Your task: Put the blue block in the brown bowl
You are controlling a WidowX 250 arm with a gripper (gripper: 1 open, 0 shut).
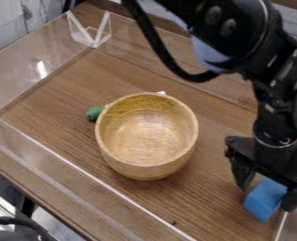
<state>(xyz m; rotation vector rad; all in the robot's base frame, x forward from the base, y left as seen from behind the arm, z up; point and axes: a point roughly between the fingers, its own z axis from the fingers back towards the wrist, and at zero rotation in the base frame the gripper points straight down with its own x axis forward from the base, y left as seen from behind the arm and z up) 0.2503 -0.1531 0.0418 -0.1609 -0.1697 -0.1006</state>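
The blue block lies on the wooden table near the lower right corner, partly covered by my gripper. The gripper points down and stands open, its black fingers straddling the block's upper end; whether they touch it I cannot tell. The brown bowl sits upright and empty at the middle of the table, to the left of the gripper and apart from it.
A small green object lies against the bowl's far left side. Clear acrylic walls border the table at left and back, with a folded clear stand at the rear. The table's right edge is close beside the block.
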